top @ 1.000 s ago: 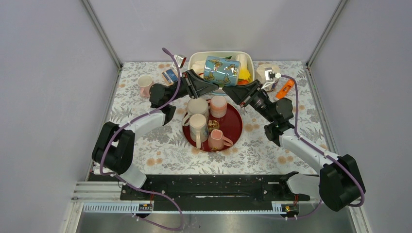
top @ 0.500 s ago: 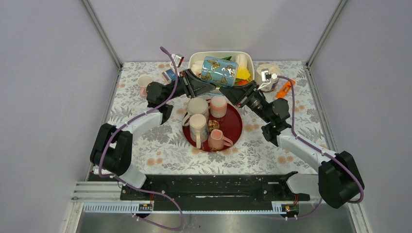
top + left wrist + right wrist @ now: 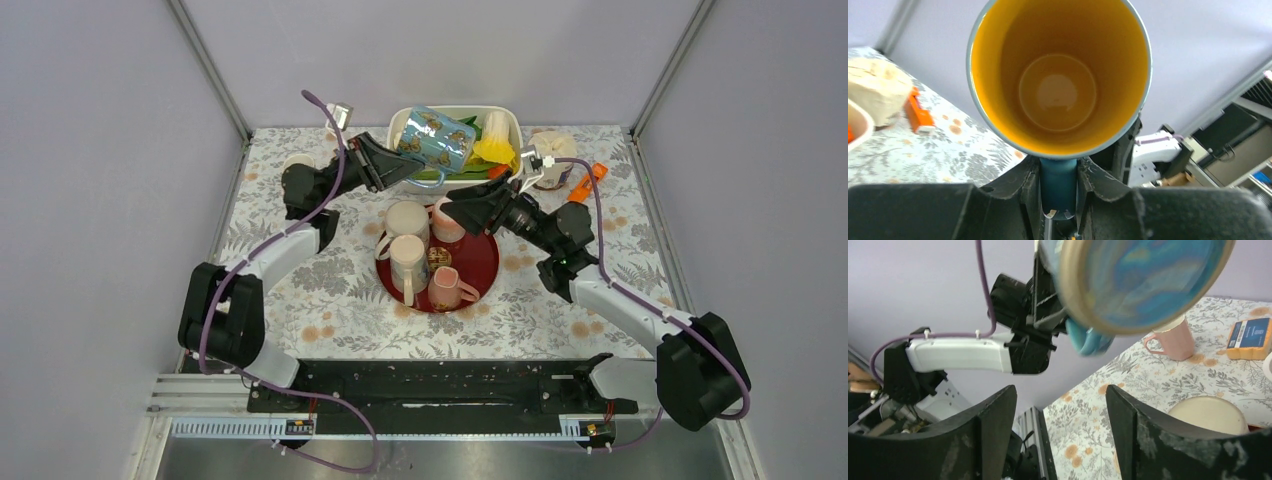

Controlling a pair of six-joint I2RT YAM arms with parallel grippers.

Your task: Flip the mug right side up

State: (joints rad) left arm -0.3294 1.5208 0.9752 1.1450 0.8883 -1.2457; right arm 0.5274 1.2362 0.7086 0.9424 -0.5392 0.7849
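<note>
The flowered table [image 3: 620,275] carries a white tub [image 3: 480,109] at its twelve o'clock edge and a round red tray [image 3: 487,262] at its centre, where cream and pink mugs [image 3: 408,258] stand or lie. The blue butterfly mug [image 3: 435,138] [image 3: 1058,75] [image 3: 1138,280] is off the table, in the air over the tub's ten o'clock part. It is tipped nearly onto its side, with its yellow mouth facing back toward ten o'clock and its base toward four o'clock. The left gripper [image 3: 398,165] [image 3: 1059,175] reaches in from nine o'clock, its fingers pinched on the mug's blue handle. The right gripper [image 3: 458,211] [image 3: 1059,392] hangs over the tray's one o'clock rim, fingers spread with nothing between them, apart from the mug and below its base.
</note>
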